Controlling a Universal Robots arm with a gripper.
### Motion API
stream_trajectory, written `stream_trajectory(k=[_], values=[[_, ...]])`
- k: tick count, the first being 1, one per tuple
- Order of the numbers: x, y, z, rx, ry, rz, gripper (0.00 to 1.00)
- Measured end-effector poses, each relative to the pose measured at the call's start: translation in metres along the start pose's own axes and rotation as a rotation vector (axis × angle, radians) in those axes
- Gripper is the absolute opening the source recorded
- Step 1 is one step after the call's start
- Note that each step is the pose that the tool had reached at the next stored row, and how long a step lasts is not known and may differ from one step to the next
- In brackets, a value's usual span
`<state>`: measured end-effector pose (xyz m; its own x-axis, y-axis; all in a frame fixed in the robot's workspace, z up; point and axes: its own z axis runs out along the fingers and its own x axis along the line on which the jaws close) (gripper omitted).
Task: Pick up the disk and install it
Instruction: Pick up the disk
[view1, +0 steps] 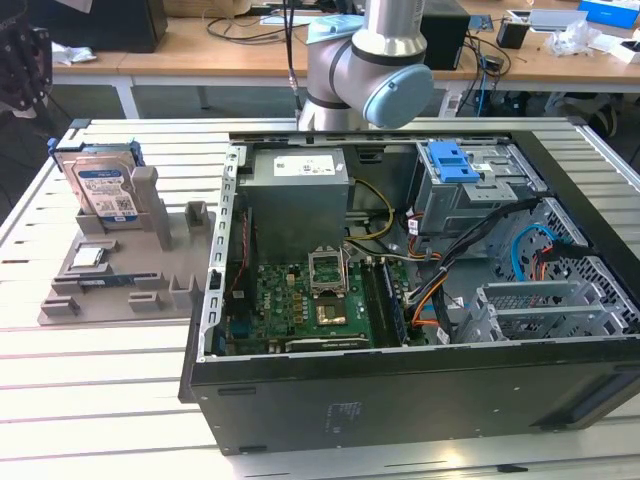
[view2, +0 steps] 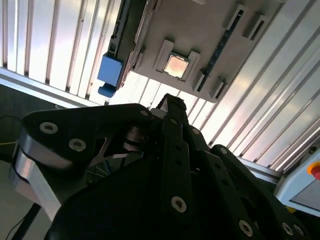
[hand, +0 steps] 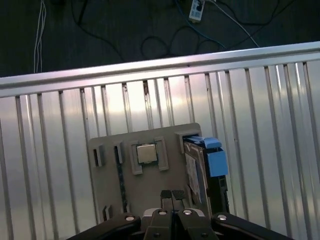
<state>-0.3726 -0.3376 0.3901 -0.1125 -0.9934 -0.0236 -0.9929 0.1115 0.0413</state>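
Observation:
The disk (view1: 100, 185) stands on edge in a grey holder (view1: 130, 270) at the exterior view's left. It is silvery with a blue-and-white label and blue rails. In the first wrist view the disk (hand: 197, 170) shows edge-on from above, its blue rail end sticking out beside it. The gripper (hand: 172, 195) hangs well above the holder, fingertips pressed together with nothing between them. In the second wrist view the black gripper (view2: 170, 102) points toward the holder, and the disk's blue rail (view2: 109, 70) lies off to one side.
An open computer case (view1: 215, 230) lies in the middle of the slatted metal table (view1: 110, 400), with a power-supply box (view1: 300, 190) and a drive cage with a blue latch (view1: 455, 160) inside. A small square processor chip (hand: 146, 153) sits in the holder. The arm's base (view1: 370, 60) stands behind the case.

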Motion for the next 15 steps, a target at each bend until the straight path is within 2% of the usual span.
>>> stream_trajectory(k=[9, 15], values=[[0.0000, 0.0000, 0.0000, -0.0023, 0.0041, -0.097, 0.10], [0.0000, 0.0000, 0.0000, -0.0023, 0.0042, -0.100, 0.11]])
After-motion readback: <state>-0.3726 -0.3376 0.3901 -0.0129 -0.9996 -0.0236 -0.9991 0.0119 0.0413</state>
